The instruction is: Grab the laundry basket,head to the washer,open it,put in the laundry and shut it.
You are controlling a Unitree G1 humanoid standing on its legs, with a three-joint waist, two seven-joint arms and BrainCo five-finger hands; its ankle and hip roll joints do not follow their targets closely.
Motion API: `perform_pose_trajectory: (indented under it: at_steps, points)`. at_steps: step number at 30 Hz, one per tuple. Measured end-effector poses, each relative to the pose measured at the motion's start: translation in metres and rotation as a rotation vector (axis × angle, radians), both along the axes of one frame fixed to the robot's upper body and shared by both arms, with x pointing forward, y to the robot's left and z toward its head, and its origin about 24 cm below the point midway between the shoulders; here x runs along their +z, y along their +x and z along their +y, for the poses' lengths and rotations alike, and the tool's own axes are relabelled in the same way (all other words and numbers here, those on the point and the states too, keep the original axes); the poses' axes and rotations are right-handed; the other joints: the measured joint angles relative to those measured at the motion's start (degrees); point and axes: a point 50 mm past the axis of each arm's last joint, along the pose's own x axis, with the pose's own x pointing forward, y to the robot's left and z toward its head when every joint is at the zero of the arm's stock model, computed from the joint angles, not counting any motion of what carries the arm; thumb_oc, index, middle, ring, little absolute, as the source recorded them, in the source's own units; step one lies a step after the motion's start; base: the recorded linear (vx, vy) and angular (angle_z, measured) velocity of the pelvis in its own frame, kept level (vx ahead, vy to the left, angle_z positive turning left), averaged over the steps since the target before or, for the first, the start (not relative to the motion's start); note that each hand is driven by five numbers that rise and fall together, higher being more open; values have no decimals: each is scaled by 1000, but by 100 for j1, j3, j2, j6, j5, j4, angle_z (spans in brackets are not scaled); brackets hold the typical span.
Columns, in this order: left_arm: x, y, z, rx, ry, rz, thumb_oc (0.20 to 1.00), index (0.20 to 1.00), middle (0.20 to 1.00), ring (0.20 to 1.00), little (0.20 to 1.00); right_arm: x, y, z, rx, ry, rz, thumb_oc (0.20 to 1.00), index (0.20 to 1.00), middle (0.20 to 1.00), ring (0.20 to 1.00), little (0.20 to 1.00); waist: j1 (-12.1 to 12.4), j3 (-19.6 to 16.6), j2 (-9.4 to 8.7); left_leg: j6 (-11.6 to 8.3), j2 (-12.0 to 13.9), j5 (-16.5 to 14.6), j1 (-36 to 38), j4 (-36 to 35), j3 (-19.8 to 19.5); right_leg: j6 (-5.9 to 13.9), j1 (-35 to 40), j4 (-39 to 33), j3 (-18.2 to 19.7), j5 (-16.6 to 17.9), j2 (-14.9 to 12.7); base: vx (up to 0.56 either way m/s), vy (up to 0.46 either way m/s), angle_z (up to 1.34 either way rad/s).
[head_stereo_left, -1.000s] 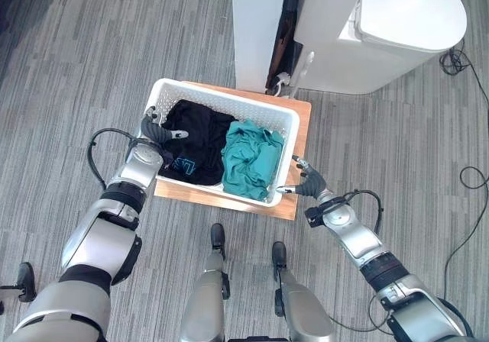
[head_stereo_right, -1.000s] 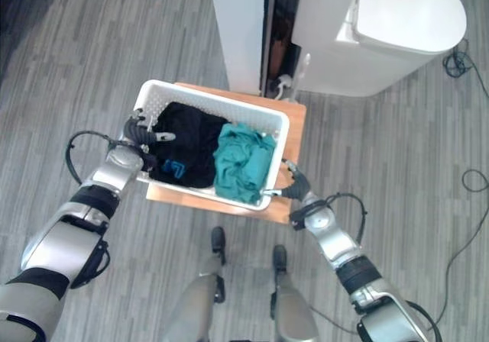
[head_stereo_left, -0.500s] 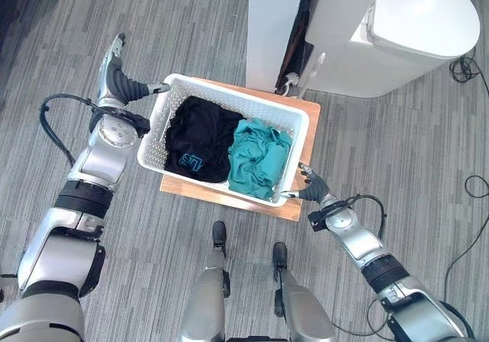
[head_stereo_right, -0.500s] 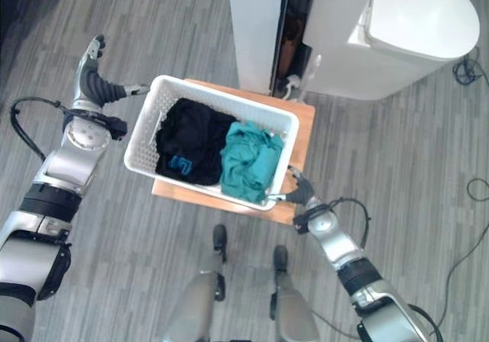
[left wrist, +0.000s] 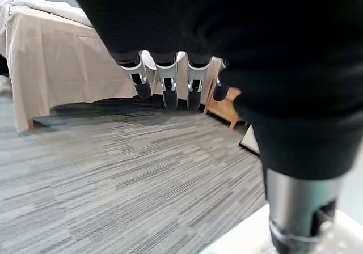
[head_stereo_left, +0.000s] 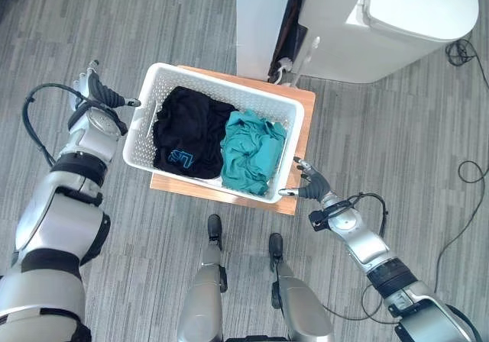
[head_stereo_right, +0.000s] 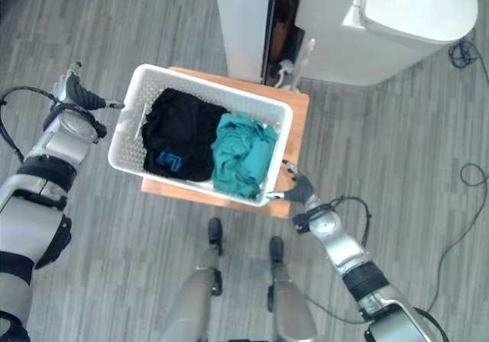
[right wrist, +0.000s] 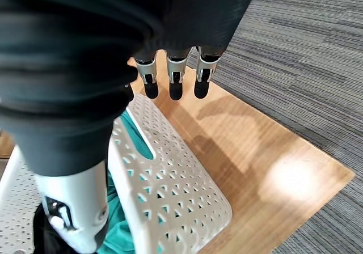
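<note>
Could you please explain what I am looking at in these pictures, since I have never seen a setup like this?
This is a humanoid robot. Two pictures come from its head, looking down; two from its wrists, looking along each hand. A white laundry basket sits on a low wooden stand, holding a black garment and a teal garment. The left hand is beside one end of the basket, the right hand at the other; both are open, holding nothing. A white toilet stands beyond.

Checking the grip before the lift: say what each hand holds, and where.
Nothing is held. The left hand is open beside the basket; the right hand is open at its other end.
</note>
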Motion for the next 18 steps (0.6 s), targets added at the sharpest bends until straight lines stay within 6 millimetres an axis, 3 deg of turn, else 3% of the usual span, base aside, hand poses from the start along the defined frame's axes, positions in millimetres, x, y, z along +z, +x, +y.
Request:
perform_pose_trajectory:
  at_steps: [5,11,15,18]
  points:
    - [0,0,3,5,19,23,1000,1000,1000,1000,1000,5,-1,0,19,-9,-26,1000,1000,1000,1000,1000,-45,3,-5,0,5,0,-9,0,8,0,-20,4,10,0,2,1,1,-1]
    - [-14,-8,23,87,-20,97,1000,1000,1000,1000,1000,18,-5,5,66,37,-84,1000,1000,1000,1000,1000,-101,67,-123,-8,21,6,-106,0,27,0,-153,46,42,0,15,3,1,-1]
    - [-14,-8,24,89,-20,100,1000,1000,1000,1000,1000,31,-7,7,94,42,-134,1000,1000,1000,1000,1000,-124,73,-133,-10,22,10,-212,0,28,0,-271,72,45,0,13,0,0,0]
    - [-16,-6,20,76,-22,107,1000,1000,1000,1000,1000,30,-7,6,93,54,-126,1000,1000,1000,1000,1000,-144,82,-150,-6,16,13,-222,0,31,0,-284,75,47,0,7,0,0,0]
